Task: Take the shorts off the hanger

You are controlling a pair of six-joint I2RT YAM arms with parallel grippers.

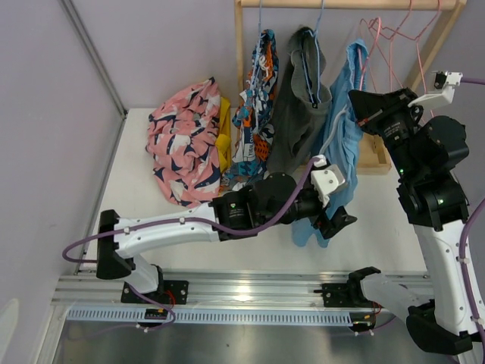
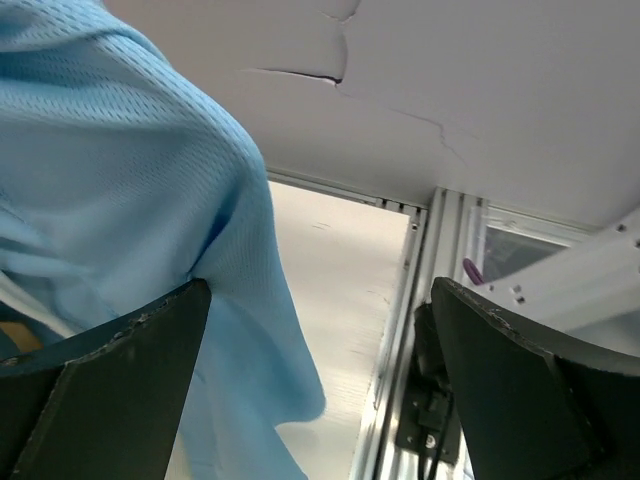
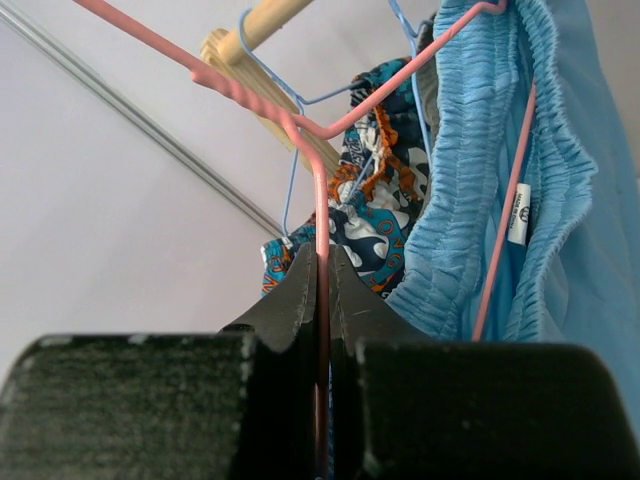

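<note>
Your right jaws were shut tight on the thin pink wire hanger (image 3: 322, 230) under the wooden rail (image 1: 348, 4). The soft light blue shorts (image 1: 345, 129) hung on it. Your left jaws stood wide open far below the rail, holding nothing.

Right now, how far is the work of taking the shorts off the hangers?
Done: the pink printed shorts and the yellow shorts lie on the table. In hand: the right gripper pinches the pink hanger carrying the light blue shorts; the left gripper is open at their hem. Left: those, the grey shorts and the blue-orange printed shorts hang from the rail.
</note>
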